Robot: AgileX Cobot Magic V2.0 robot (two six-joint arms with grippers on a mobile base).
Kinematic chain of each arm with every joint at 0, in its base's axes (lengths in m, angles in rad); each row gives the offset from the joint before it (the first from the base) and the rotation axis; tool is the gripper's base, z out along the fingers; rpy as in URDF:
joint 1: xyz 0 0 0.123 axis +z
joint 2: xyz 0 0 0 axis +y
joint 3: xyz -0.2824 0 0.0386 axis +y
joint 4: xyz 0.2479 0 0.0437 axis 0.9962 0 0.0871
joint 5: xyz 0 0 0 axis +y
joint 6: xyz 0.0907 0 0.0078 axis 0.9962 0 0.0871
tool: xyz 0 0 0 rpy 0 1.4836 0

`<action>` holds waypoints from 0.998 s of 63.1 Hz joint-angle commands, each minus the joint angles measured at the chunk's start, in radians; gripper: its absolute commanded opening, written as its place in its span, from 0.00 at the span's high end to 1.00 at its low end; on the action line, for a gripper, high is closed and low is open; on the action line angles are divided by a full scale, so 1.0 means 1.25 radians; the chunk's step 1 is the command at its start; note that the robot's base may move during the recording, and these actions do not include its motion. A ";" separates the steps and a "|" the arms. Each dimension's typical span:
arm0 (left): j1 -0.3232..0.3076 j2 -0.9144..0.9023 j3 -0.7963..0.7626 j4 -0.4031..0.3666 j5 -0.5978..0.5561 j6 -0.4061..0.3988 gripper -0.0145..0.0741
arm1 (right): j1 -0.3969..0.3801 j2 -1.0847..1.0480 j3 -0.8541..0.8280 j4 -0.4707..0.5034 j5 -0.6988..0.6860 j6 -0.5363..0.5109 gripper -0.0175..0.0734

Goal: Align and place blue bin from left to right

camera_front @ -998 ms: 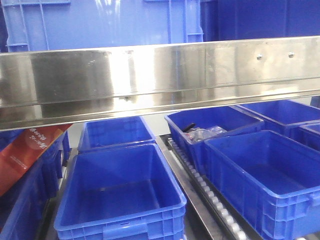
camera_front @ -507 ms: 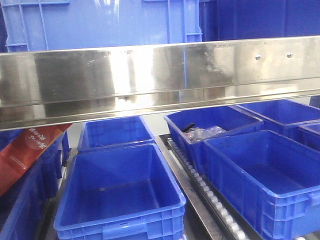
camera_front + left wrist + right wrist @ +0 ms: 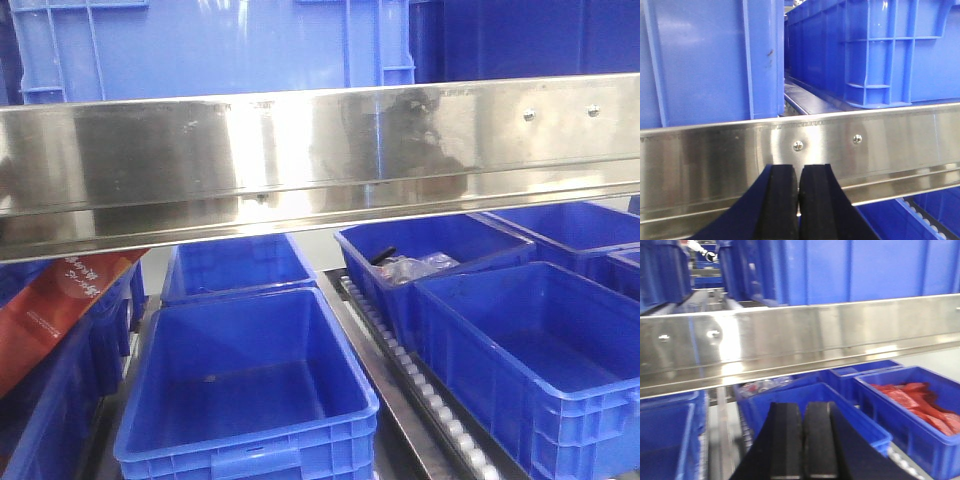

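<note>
shifted a touch right across the front view since a second ago: the blue bin [image 3: 200,45] on the upper shelf, its ribbed corner now sitting further right above the steel rail [image 3: 320,150]. lower crates have drifted the same way by about the same amount, so i read it as the base or camera creeping, not the bin sliding. can't separate the two for sure.

left gripper [image 3: 798,200]: pads pressed together, nothing between them. it sits just below the rail, pointing at it. the bin is up and to the left of it, its right corner ending roughly above the pads, with a dark gap and then a second ribbed crate [image 3: 875,50] to the right.

right gripper [image 3: 802,440]: also closed and empty, below the rail, over the lower crates, one holding red bags [image 3: 912,397].

key relation: the bin is above and beyond both claws, behind the rail, long side facing us, long axis along the shelf. left arm looks nearer to it. my guess is the next move needs the left claw lifted over the rail and set against the bin's left or front wall to push it right toward its neighbour. risk: clipping the rail on the way up.
</note>
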 commanded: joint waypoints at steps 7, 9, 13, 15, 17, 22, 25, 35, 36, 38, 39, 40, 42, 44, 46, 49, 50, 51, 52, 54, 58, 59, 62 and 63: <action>0.002 -0.004 -0.002 -0.003 -0.016 0.003 0.82 | 0.039 -0.007 -0.001 -0.004 -0.025 -0.007 0.88; 0.002 -0.004 -0.002 -0.003 -0.016 0.003 0.82 | 0.039 -0.007 -0.001 -0.004 -0.025 -0.007 0.88; 0.002 -0.004 -0.002 -0.003 -0.016 0.003 0.82 | 0.039 -0.007 -0.001 -0.004 -0.025 -0.007 0.88; 0.002 -0.004 -0.002 -0.003 -0.016 0.003 0.82 | 0.039 -0.007 -0.001 -0.004 -0.025 -0.007 0.88; 0.002 -0.004 -0.002 -0.003 -0.016 0.003 0.82 | 0.039 -0.007 -0.001 -0.004 -0.025 -0.007 0.88; 0.002 -0.004 -0.002 -0.003 -0.016 0.003 0.82 | 0.039 -0.007 -0.001 -0.004 -0.025 -0.007 0.88; 0.002 -0.004 -0.002 -0.003 -0.016 0.003 0.82 | 0.039 -0.007 -0.001 -0.004 -0.025 -0.007 0.88; 0.002 -0.004 -0.002 -0.003 -0.016 0.003 0.82 | 0.039 -0.007 -0.001 -0.004 -0.025 -0.007 0.88; 0.002 -0.004 -0.002 -0.003 -0.016 0.003 0.82 | 0.039 -0.007 -0.001 -0.004 -0.025 -0.007 0.88; 0.002 -0.004 -0.002 -0.003 -0.016 0.003 0.82 | 0.039 -0.007 -0.001 -0.004 -0.025 -0.007 0.88; 0.002 -0.004 -0.002 -0.003 -0.016 0.003 0.82 | 0.039 -0.007 -0.001 -0.004 -0.025 -0.007 0.88; 0.002 -0.004 -0.002 -0.003 -0.016 0.003 0.82 | 0.039 -0.007 -0.001 -0.004 -0.025 -0.007 0.88; 0.002 -0.004 -0.002 -0.003 -0.016 0.003 0.82 | 0.039 -0.007 -0.001 -0.004 -0.025 -0.007 0.88; 0.002 -0.004 -0.002 -0.003 -0.016 0.003 0.82 | 0.039 -0.007 -0.001 -0.004 -0.025 -0.007 0.88; 0.002 -0.004 -0.002 -0.003 -0.016 0.003 0.82 | 0.039 -0.007 -0.001 -0.004 -0.025 -0.007 0.88; 0.002 -0.004 -0.002 -0.003 -0.016 0.003 0.82 | 0.039 -0.007 -0.001 -0.004 -0.025 -0.007 0.88; 0.002 -0.004 -0.002 -0.003 -0.016 0.003 0.82 | 0.039 -0.007 -0.001 -0.004 -0.025 -0.007 0.88; 0.002 -0.004 -0.002 -0.003 -0.016 0.003 0.82 | 0.039 -0.007 -0.001 -0.004 -0.025 -0.007 0.88; 0.002 -0.004 -0.002 -0.003 -0.016 0.003 0.82 | 0.039 -0.007 -0.001 -0.004 -0.025 -0.007 0.88; 0.002 -0.004 -0.002 -0.003 -0.016 0.003 0.82 | 0.039 -0.007 -0.001 -0.004 -0.025 -0.007 0.88; 0.002 -0.004 -0.002 -0.003 -0.016 0.003 0.82 | 0.039 -0.007 -0.001 -0.004 -0.025 -0.007 0.88; 0.002 -0.004 -0.002 -0.003 -0.016 0.003 0.82 | 0.039 -0.007 -0.001 -0.004 -0.025 -0.007 0.88; 0.002 -0.004 -0.002 -0.003 -0.016 0.003 0.82 | 0.039 -0.007 -0.001 -0.004 -0.025 -0.007 0.88; 0.002 -0.004 -0.002 -0.003 -0.016 0.003 0.82 | 0.039 -0.007 -0.001 -0.004 -0.025 -0.007 0.88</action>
